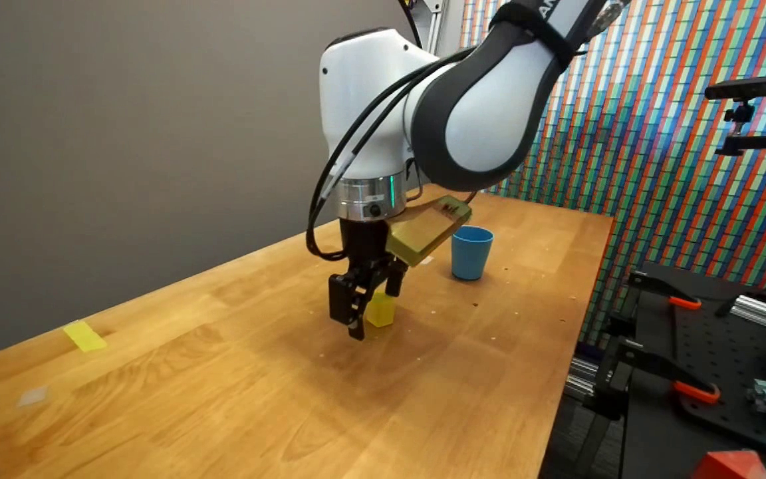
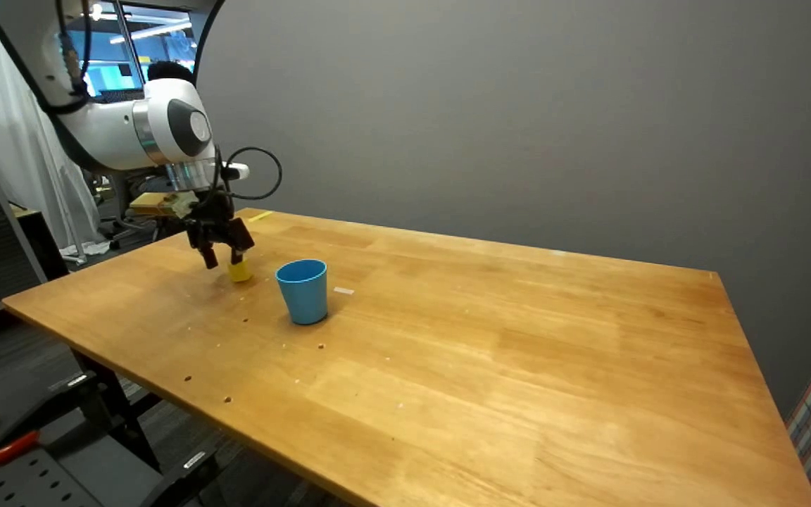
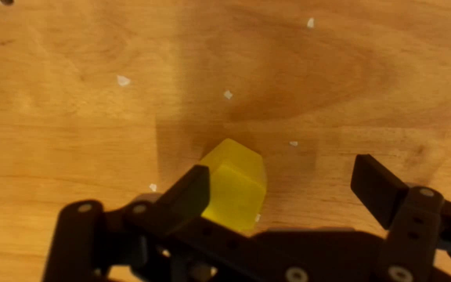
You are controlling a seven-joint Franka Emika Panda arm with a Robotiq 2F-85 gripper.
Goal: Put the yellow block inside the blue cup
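Note:
The yellow block stands on the wooden table, below my gripper. In an exterior view the block is partly behind a finger of my gripper. In the wrist view my gripper is open and its fingers are wide apart. The block shows close to the left finger, which covers part of it; I cannot tell if they touch. A wide gap lies between the block and the right finger. The blue cup stands upright on the table, also in an exterior view. It is out of the wrist view.
The wooden table has a yellow tape strip near its wall edge and small white scraps. A grey wall runs along that edge. A black side table with orange-tipped clamps stands beside the table.

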